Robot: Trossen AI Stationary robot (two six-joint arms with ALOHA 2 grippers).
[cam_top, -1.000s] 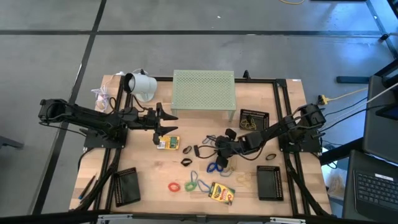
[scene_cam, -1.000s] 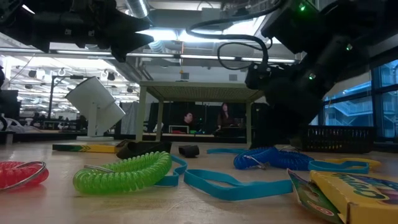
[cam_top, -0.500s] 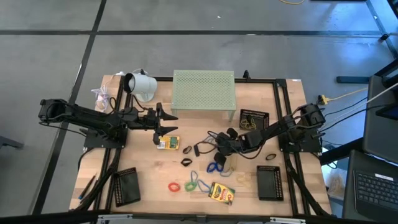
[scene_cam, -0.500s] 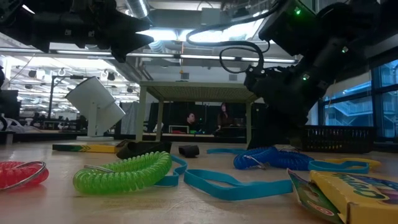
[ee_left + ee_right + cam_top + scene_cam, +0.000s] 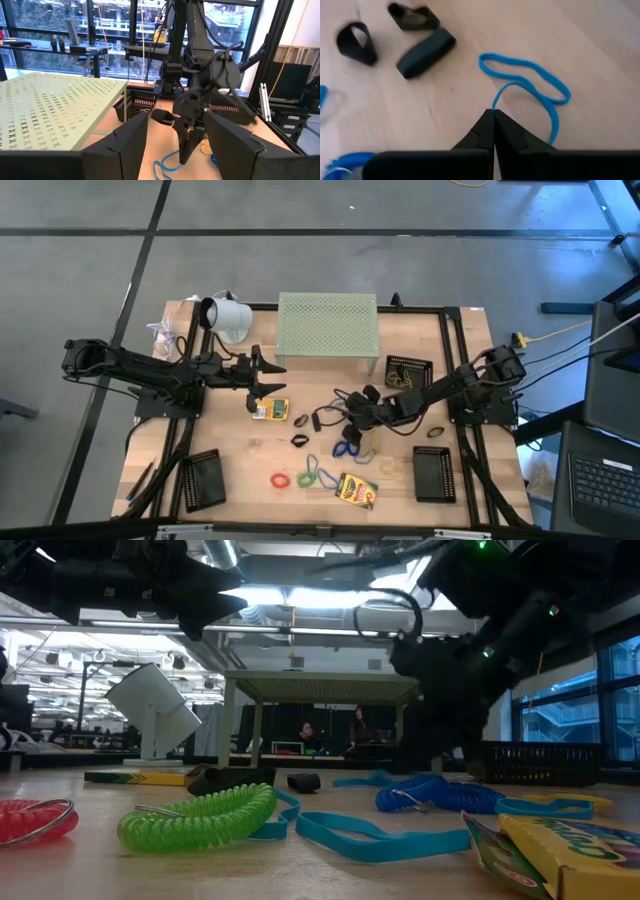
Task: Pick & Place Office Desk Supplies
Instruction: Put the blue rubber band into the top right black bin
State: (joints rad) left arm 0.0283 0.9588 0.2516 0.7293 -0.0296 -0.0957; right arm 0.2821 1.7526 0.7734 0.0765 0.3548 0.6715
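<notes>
Right gripper: pinched tight on the blue band loop, low over the desk, in front of the pale green perforated stand.
Left gripper: half open, holding nothing, beside the stand's left front corner, above a crayon box.

Probably a robotics lab: wooden table on grey floor, office chair, large windows.
</notes>
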